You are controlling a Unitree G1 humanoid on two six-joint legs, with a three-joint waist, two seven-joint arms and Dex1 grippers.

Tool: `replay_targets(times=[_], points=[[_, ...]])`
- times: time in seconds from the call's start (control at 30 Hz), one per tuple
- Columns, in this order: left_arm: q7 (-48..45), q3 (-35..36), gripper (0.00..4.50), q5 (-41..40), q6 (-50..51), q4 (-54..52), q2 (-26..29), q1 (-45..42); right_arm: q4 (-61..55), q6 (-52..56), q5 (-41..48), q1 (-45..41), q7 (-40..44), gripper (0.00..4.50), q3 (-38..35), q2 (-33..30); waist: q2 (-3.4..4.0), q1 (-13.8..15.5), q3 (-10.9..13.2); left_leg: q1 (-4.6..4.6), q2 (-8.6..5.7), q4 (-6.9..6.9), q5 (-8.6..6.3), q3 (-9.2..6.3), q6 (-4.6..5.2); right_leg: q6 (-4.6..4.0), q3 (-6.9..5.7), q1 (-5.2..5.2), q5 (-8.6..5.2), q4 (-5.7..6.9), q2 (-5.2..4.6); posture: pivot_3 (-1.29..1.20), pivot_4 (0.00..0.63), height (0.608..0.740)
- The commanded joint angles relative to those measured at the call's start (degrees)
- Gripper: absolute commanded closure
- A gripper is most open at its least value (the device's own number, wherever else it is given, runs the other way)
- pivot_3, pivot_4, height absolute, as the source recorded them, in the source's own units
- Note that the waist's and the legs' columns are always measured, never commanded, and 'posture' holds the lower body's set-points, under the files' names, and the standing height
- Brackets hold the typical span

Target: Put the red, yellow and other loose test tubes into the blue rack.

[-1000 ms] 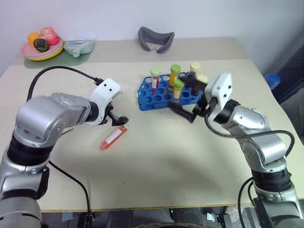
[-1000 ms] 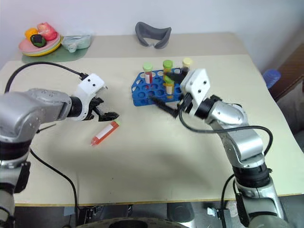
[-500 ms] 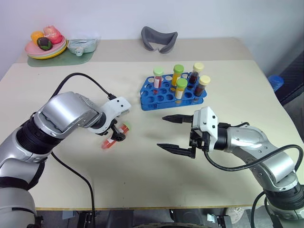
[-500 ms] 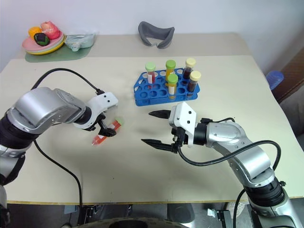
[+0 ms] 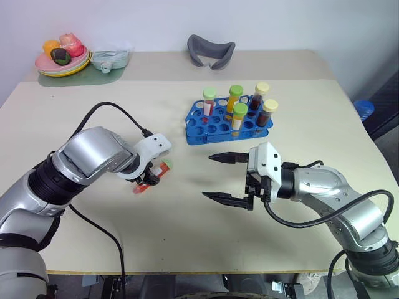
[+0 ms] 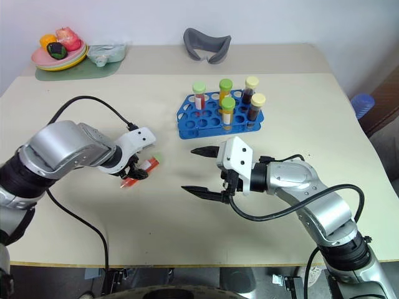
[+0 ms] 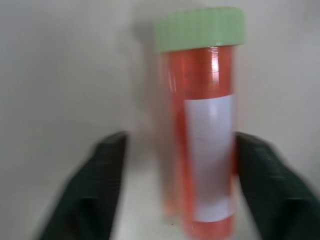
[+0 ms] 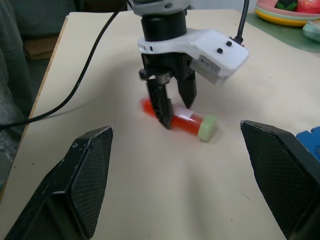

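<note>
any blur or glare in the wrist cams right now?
Left wrist view: red test tube and fingers smeared, glare streak near its green cap. Right wrist view: own fingers sharp, left gripper and tube blurred with soft shadows on the table.

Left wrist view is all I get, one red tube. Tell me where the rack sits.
Observer: The rack stands farther up the table, to the right of the tube.
Operator: Report what it holds.
Observer: Five capped tubes stand upright in it; the holes at its near left corner are free.
Operator: Say where the right gripper is.
Observer: The right gripper hangs open and holds nothing, right of the tube and nearer than the rack.
</note>
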Motion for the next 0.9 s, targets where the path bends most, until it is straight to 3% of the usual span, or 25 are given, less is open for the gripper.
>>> replay_targets(times=[0.03, 0.23, 0.37, 0.5, 0.6, 0.7, 0.8, 0.9], points=[[1.0, 2.2, 3.32, -0.5, 0.4, 0.1, -0.3, 0.0, -2.4, -0.2, 0.3, -1.1, -0.2, 0.32, 0.1, 0.7, 0.00, 0.0, 0.0, 0.00, 0.00, 0.01, 0.00, 0.00, 0.00, 0.00, 0.00, 0.00, 0.00, 0.00, 0.00, 0.00, 0.150, 0.740], [2.5, 2.7, 3.32, -0.9, 0.4, 0.1, -0.7, 0.6, -2.2, -0.2, 0.2, -1.7, -0.2, 0.32, 0.6, 1.0, 0.00, 0.0, 0.0, 0.00, 0.00, 0.03, 0.00, 0.00, 0.00, 0.00, 0.00, 0.00, 0.00, 0.01, 0.00, 0.00, 0.150, 0.740], [3.8, 3.8, 3.64, -0.6, 0.4, 0.3, -0.9, 0.6, -2.3, -0.1, 0.3, -1.8, -0.2, 0.32, 0.6, 0.8, 0.00, 0.0, 0.0, 0.00, 0.00, 0.03, 0.00, 0.00, 0.00, 0.00, 0.00, 0.00, 0.00, 0.03, 0.00, 0.00, 0.150, 0.740], [4.6, 11.9, 3.64, 0.5, -0.2, -0.7, -3.1, 0.8, -2.5, 0.1, 0.3, -1.0, -0.8, 0.32, -0.6, 0.3, 0.00, 0.0, 0.0, -0.01, 0.00, 0.07, 0.00, -0.01, 0.00, 0.00, 0.00, 0.00, 0.00, 0.04, 0.00, 0.00, 0.150, 0.740], [6.5, 23.8, 3.64, 1.8, -10.7, -4.2, -7.3, 4.3, -1.3, 1.4, 0.2, 0.8, -5.0, 0.32, -3.8, 1.3, -0.01, 0.1, 0.0, -0.05, 0.00, 0.10, 0.00, -0.02, 0.00, 0.00, -0.03, 0.00, 0.00, 0.03, -0.02, 0.00, 0.150, 0.740], [9.6, 30.9, 3.64, 6.7, -28.9, -7.8, -12.4, 10.3, 0.7, 2.4, -1.5, 3.6, -9.5, 0.32, -6.2, 2.0, -0.01, 0.1, 0.0, -0.07, 0.00, 0.17, 0.04, -0.01, -0.07, 0.00, -0.04, 0.00, 0.00, 0.04, -0.05, 0.00, 0.150, 0.740], [10.8, 28.3, 3.64, 14.3, -46.0, -8.2, -16.2, 15.9, 2.6, 2.2, -3.5, 6.4, -13.5, 0.32, -7.7, 3.8, 0.00, 0.1, -0.1, -0.05, 0.01, 0.17, 0.16, 0.02, -0.29, 0.00, -0.02, 0.01, 0.01, 0.04, -0.05, 0.00, 0.150, 0.740], [13.8, 24.2, 3.64, 20.2, -59.6, -3.0, -24.9, 17.9, 3.7, 1.2, -4.2, 8.7, -15.7, 0.32, -8.6, 5.8, 0.01, 0.5, -0.1, -0.04, -0.01, 0.21, 0.15, 0.04, -0.28, 0.00, 0.00, 0.04, 0.01, 0.05, -0.06, 0.00, 0.150, 0.740]])
